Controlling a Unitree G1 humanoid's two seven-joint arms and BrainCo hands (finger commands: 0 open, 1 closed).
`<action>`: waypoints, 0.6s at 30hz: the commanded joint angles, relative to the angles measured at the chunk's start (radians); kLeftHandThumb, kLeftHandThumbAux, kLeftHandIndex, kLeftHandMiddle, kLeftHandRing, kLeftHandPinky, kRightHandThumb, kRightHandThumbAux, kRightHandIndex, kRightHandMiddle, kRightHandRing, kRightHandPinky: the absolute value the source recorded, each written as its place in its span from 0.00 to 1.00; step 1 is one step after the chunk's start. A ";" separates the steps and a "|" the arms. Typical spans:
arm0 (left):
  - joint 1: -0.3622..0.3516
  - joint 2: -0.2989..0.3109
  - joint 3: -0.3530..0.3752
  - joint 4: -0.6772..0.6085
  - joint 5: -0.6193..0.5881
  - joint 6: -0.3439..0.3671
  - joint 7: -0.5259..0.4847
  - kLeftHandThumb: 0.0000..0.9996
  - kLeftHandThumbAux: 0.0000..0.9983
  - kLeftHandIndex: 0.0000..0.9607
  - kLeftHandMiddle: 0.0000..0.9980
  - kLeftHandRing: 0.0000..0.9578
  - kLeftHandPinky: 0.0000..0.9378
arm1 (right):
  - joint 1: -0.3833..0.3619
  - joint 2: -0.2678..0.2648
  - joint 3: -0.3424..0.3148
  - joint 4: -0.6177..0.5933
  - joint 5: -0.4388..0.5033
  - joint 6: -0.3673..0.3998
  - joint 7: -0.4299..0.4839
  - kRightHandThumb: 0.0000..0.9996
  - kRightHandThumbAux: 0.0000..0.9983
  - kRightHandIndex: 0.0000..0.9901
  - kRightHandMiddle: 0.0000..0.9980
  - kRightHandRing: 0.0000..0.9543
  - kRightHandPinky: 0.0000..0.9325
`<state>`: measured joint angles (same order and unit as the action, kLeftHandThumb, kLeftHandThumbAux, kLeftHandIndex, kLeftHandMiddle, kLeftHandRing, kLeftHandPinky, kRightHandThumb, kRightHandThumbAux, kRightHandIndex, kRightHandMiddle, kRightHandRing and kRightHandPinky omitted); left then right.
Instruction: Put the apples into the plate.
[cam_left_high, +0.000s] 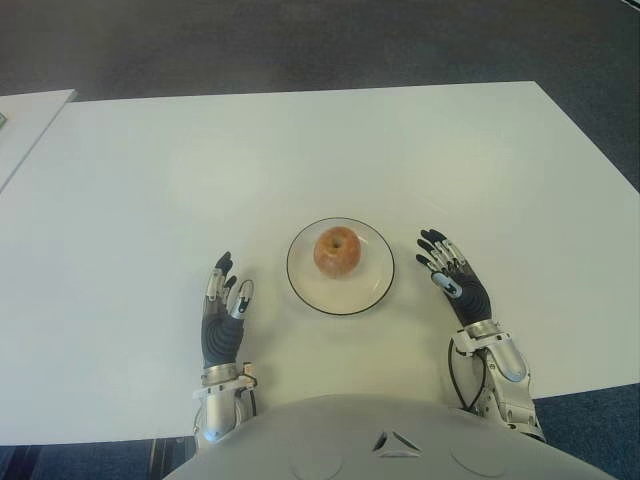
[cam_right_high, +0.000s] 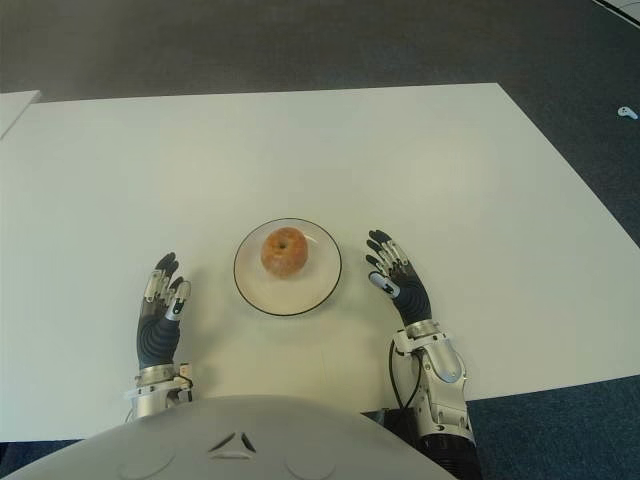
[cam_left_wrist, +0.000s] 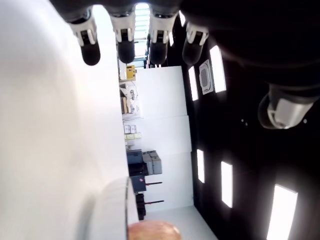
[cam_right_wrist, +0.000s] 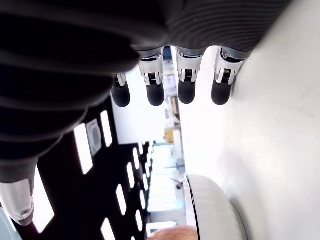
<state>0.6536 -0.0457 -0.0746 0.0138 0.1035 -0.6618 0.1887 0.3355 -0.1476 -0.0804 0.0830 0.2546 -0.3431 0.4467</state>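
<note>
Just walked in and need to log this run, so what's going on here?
Nothing is being handled at this moment. One apple sits in the white plate on the white table, so by the look of it the placing is done. The left robot hand shows to the plate's left and the right robot hand to its right, both with fingers extended and holding nothing. No other apple is in view.

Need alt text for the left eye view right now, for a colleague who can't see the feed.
A single apple sits in a white plate with a dark rim, near the front middle of a white table. The robot's left hand and right hand flank the plate, fingers open and holding nothing.
</note>
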 joint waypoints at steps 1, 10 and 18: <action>0.028 -0.012 -0.029 0.012 -0.041 -0.022 -0.039 0.09 0.34 0.09 0.03 0.01 0.01 | 0.023 0.013 0.023 -0.023 -0.050 0.005 -0.038 0.21 0.53 0.01 0.00 0.00 0.00; 0.049 -0.027 -0.033 0.020 0.032 -0.090 -0.014 0.08 0.36 0.00 0.00 0.00 0.00 | 0.039 0.059 0.041 -0.029 -0.075 -0.060 -0.090 0.19 0.51 0.00 0.00 0.00 0.00; 0.054 -0.028 -0.024 0.059 0.067 -0.161 -0.012 0.03 0.40 0.00 0.00 0.00 0.00 | 0.044 0.067 0.052 -0.029 -0.102 -0.073 -0.121 0.10 0.53 0.00 0.00 0.00 0.00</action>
<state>0.7021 -0.0708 -0.0975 0.0497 0.1589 -0.8027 0.1704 0.3731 -0.0833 -0.0351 0.0512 0.1637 -0.4216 0.3372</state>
